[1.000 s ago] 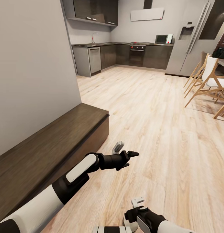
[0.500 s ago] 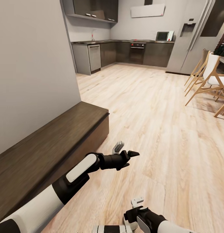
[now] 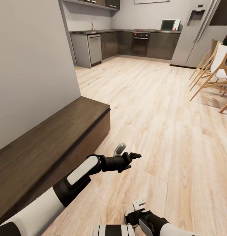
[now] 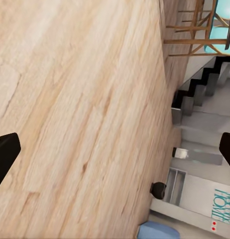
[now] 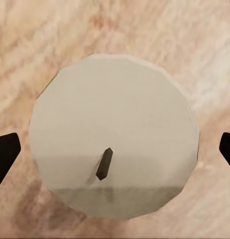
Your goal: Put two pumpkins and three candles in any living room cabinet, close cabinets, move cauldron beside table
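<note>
A cream candle [image 5: 115, 134] with a dark wick stands on the light plank floor, seen from straight above in the right wrist view. My right gripper [image 5: 115, 159] is open over it, one dark fingertip to each side, both clear of the wax. In the head view that gripper [image 3: 137, 213] is low at the bottom edge. My left gripper [image 3: 128, 151] is open and empty above bare floor [image 4: 85, 114], just off the end of the cabinet [image 3: 61, 131]. This long, low, dark brown unit runs along the grey wall on the left. The pumpkins, cauldron and table are out of view.
A wide stretch of plank floor [image 3: 152, 108] leads to the grey kitchen [image 3: 139, 42] and the fridge [image 3: 195, 32]. Wooden chairs [image 3: 215, 68] stand at the right. The left wrist view shows stairs [image 4: 199, 94] and a small dark round thing [image 4: 157, 189] far off.
The camera has moved. The kitchen and the cabinet corner have slid upward in the head view, while both arms keep their place in it. Neither gripper has changed its opening.
</note>
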Motion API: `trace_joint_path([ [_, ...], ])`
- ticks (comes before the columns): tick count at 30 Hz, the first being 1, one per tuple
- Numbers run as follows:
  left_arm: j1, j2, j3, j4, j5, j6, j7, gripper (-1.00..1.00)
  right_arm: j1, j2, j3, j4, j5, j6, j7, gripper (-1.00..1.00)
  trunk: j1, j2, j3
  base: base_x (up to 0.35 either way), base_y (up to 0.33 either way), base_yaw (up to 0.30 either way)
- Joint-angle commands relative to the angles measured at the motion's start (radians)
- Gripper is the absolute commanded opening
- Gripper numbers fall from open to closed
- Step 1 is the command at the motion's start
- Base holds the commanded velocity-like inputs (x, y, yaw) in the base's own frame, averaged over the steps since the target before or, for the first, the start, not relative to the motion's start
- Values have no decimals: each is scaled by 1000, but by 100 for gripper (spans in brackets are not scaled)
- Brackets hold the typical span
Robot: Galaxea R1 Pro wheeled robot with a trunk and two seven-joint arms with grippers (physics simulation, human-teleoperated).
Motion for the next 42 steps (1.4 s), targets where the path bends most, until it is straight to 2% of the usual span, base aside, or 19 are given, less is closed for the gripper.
trace_joint_path([
  [1, 0, 0, 0, 0, 0, 0, 0, 100, 0, 0, 0, 0, 0, 0, 0, 100, 0, 0, -4, 0, 0, 0],
  [8, 0, 0, 0, -1, 0, 0, -2, 100, 0, -2, -1, 1, -1, -34, -5, 100, 0, 0, -4, 0, 0, 0],
  [26, 0, 0, 0, -3, 0, 0, -1, 100, 0, 1, 0, 2, 0, -37, -4, 100, 8, -4, -74, 0, 0, 0],
  [31, 0, 0, 0, -4, 0, 0, -2, 100, 0, 1, 0, 2, 0, -37, -3, 100, 8, -4, -74, 0, 0, 0],
  [32, 0, 1, 0, -4, 0, 0, -2, 100, 0, 1, 0, 1, 0, -37, -3, -100, 8, -4, -74, 0, 0, 0],
  [42, 0, 2, 0, -2, 0, 0, -3, 100, 0, -5, -3, -4, -1, -38, 1, -100, 8, -4, -74, 0, 0, 0],
])
